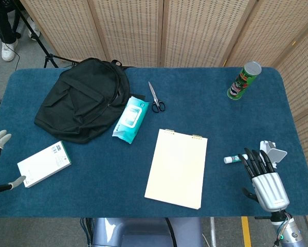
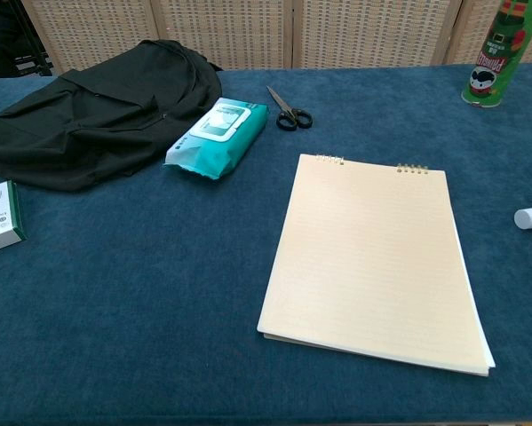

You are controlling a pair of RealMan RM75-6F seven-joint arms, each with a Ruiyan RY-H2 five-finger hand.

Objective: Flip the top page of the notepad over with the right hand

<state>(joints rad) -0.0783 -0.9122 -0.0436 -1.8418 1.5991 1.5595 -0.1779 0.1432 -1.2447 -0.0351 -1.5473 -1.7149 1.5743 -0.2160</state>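
Woven folding screen (image 1: 164, 28) standing behind, panels spanning the full width. Blue felt-covered table (image 1: 92, 185) filling the foreground. Grey floor (image 1: 20, 56) showing at upper left, tripod legs (image 1: 38, 43) resting there.

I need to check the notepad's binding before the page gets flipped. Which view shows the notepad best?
The chest view: the notepad fills much of the frame, with its wire binding on the far edge and the stacked page edges clear. The head view shows the whole notepad from above, smaller, lying flat left of the right hand.
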